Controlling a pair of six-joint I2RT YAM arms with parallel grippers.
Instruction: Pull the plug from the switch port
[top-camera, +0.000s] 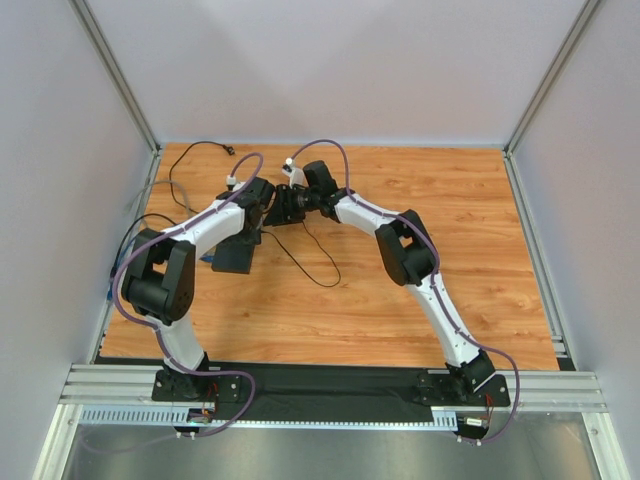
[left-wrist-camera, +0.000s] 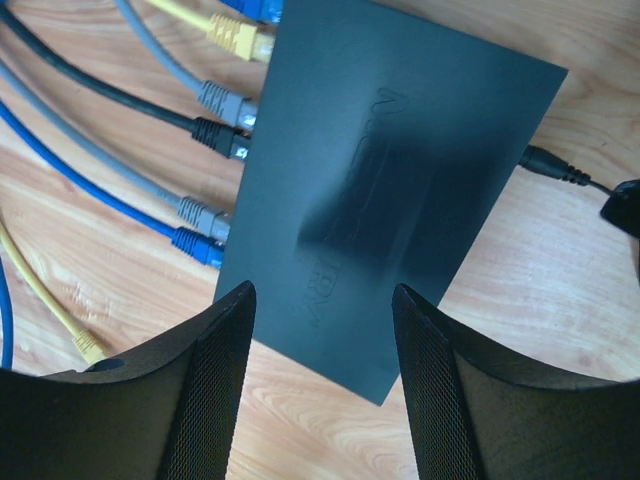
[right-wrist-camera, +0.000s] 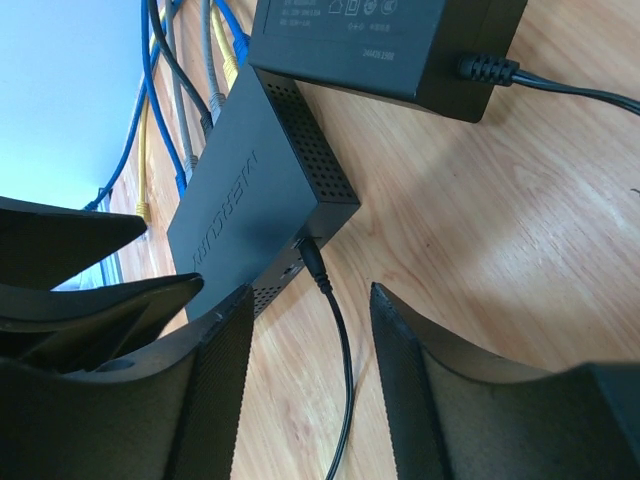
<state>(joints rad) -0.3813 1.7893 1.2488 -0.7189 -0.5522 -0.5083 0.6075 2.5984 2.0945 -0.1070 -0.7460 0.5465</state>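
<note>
The switch (left-wrist-camera: 390, 170) is a flat matte black box lying on the wooden table. The black barrel plug (right-wrist-camera: 312, 262) sits in the switch port (right-wrist-camera: 303, 243) on its narrow edge, and its thin cable (right-wrist-camera: 345, 370) runs back between my right fingers. My right gripper (right-wrist-camera: 310, 300) is open and straddles that cable just behind the plug without touching it. My left gripper (left-wrist-camera: 320, 300) is open above the switch's near corner, gripping nothing. The plug (left-wrist-camera: 548, 166) also shows at the switch's right edge in the left wrist view. From above, both grippers (top-camera: 243, 232) (top-camera: 283, 207) meet at the switch (top-camera: 233, 257).
Several network cables (left-wrist-camera: 205, 100) in blue, grey, black and yellow plug into the switch's long side and trail left. The black adapter brick (right-wrist-camera: 380, 40) lies just beyond the switch. The plug's cable loops over the table (top-camera: 315, 262). Frame posts and walls surround the table.
</note>
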